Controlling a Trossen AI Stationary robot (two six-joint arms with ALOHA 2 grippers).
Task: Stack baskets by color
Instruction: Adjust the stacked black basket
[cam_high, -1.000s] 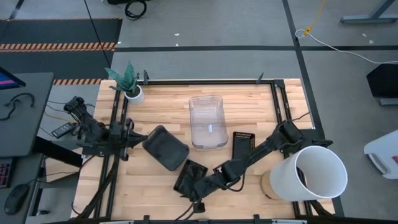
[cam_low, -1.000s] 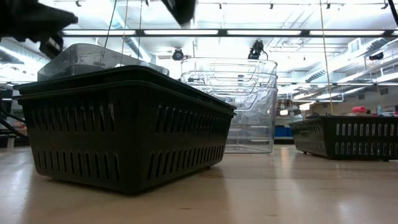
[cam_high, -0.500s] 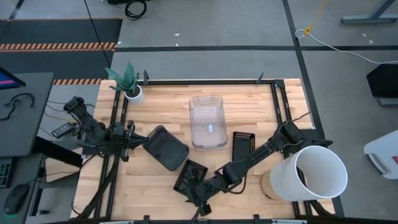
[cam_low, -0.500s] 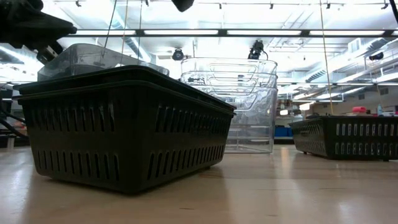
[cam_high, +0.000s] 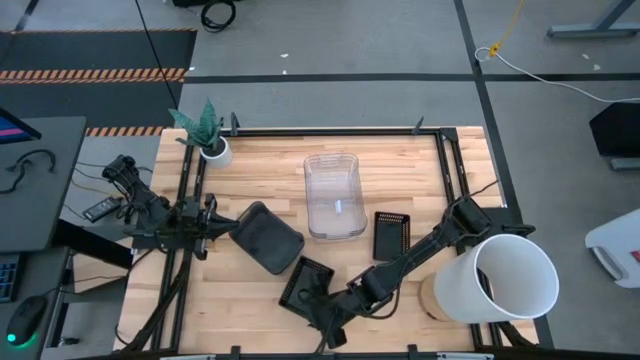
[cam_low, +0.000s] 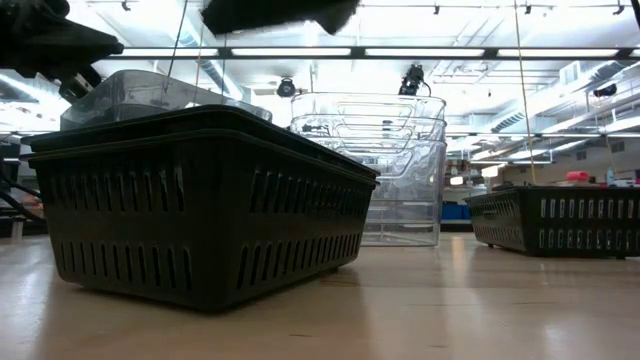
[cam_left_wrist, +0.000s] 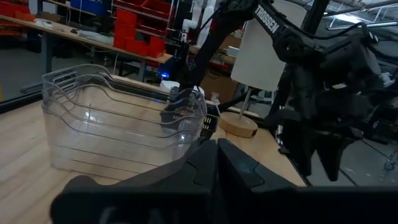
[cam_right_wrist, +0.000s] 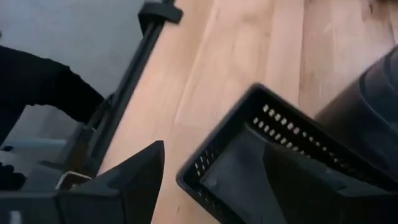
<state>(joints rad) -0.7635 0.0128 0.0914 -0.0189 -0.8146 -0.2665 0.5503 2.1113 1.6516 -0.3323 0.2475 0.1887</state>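
High view shows us the right gripper (cam_high: 322, 322) at the table's front edge, beside the near black mesh basket (cam_high: 306, 285). Its jaws stand apart and hold nothing: in the right wrist view we see one dark finger (cam_right_wrist: 127, 180) clear of the basket's perforated wall (cam_right_wrist: 273, 162), with bare wood between them. A second ago this gripper sat closer over the basket's front rim; it has since drawn back toward the front edge, and the basket rests on the table where it was.

The left gripper (cam_high: 222, 227) is shut on nothing beside the smoky grey basket (cam_high: 266, 237), left of the table's centre. In the left wrist view we see its closed dark fingers (cam_left_wrist: 186, 180) filling the foreground, with the clear basket stack (cam_left_wrist: 121, 121) beyond it. Neither has shifted since the earlier frames.

The clear basket stack (cam_high: 333, 195) stands at the middle of the table, toward the back edge. A second black mesh basket (cam_high: 391, 234) lies to its right, apart from it. The white lamp (cam_high: 505, 278) sits at the front right corner and the small plant pot (cam_high: 212, 148) at the back left corner, both unchanged.
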